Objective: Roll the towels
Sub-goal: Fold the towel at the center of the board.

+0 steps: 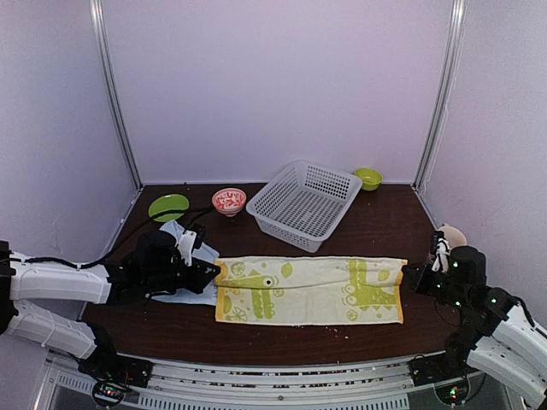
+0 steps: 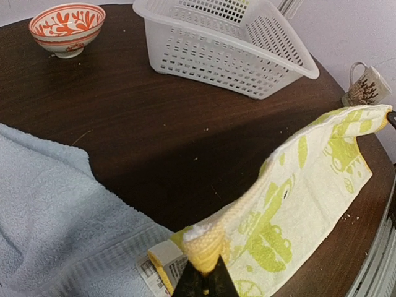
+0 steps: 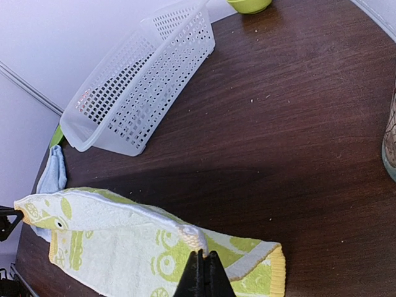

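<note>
The lime-green towel (image 1: 308,290) with its cartoon print is stretched left to right across the dark table, its long far edge lifted. My left gripper (image 1: 214,273) is shut on the towel's left far corner; the left wrist view shows the bunched yellow hem pinched in the gripper (image 2: 204,275) and the towel (image 2: 297,204) sagging away from it. My right gripper (image 1: 412,278) is shut on the right far corner, with the gripper (image 3: 203,257) pinching a fold of the towel (image 3: 105,247). The pale blue towel (image 1: 198,295) lies crumpled under my left arm, beside the gripped corner (image 2: 55,204).
A white mesh basket (image 1: 303,205) stands behind the towel's middle. A red-and-white bowl (image 1: 228,201) and a green plate (image 1: 168,206) sit at the back left. A small green bowl (image 1: 368,178) is at the back right, and a mug (image 1: 450,235) stands close to my right arm.
</note>
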Motion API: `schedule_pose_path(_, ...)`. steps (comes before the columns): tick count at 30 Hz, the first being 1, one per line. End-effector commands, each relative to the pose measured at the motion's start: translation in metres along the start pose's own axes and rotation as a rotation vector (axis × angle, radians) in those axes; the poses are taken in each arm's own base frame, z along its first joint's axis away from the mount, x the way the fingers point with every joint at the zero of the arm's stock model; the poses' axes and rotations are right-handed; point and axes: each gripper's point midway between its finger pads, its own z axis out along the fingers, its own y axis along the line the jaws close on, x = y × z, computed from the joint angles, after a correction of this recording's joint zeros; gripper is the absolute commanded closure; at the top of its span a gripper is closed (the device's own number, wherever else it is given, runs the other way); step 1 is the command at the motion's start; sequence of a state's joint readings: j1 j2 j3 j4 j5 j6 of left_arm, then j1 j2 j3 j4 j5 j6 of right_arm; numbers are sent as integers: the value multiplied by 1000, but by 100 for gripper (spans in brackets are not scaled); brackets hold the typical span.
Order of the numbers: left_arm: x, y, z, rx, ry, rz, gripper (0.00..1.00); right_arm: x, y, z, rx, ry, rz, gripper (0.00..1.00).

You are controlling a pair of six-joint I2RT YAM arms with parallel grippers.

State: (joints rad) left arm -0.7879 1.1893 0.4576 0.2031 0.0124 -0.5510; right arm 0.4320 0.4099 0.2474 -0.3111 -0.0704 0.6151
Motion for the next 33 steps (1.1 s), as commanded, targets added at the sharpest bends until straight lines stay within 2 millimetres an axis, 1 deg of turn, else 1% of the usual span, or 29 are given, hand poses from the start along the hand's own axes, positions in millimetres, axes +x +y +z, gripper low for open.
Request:
schedule_pose_path(1, 17, 0, -2, 27, 38, 11, 98, 20, -4, 1, -16, 58, 47, 100)
schedule_pose_path(6, 30, -5, 4, 56, 69, 18, 98, 33, -10, 4, -20, 78, 85, 100)
schedule_pose_path(10, 31, -11, 4, 72, 68, 27, 98, 31, -10, 1, -20, 68, 95, 100)
schedule_pose_path(14, 25, -17, -4, 100, 29, 45, 96, 30, -9, -1, -29, 59, 103, 100)
schedule_pose_path(16, 25, -18, -6, 105, 27, 56, 95, 32, -9, -1, -32, 62, 105, 100)
schedule_pose_path(23, 43, -18, 2, 95, 95, 70, 92, 38, -9, 1, -30, 95, 117, 100)
schedule_pose_path(26, 45, -16, 4, 83, 97, 64, 93, 39, -10, 1, -29, 95, 120, 100)
schedule_pose_path(29, 39, -17, 4, 80, 74, 53, 98, 35, -10, 0, -27, 82, 119, 100)
schedule_pose_path(30, 33, -19, 3, 80, 57, 53, 100, 31, -9, -1, -23, 68, 114, 100)
schedule_pose_path(31, 25, -21, 1, 79, 35, 57, 100, 25, -8, -2, -17, 50, 106, 100)
schedule_pose_path(33, 4, -23, -5, 59, -14, 75, 100, 7, -2, -7, -17, 2, 81, 100)
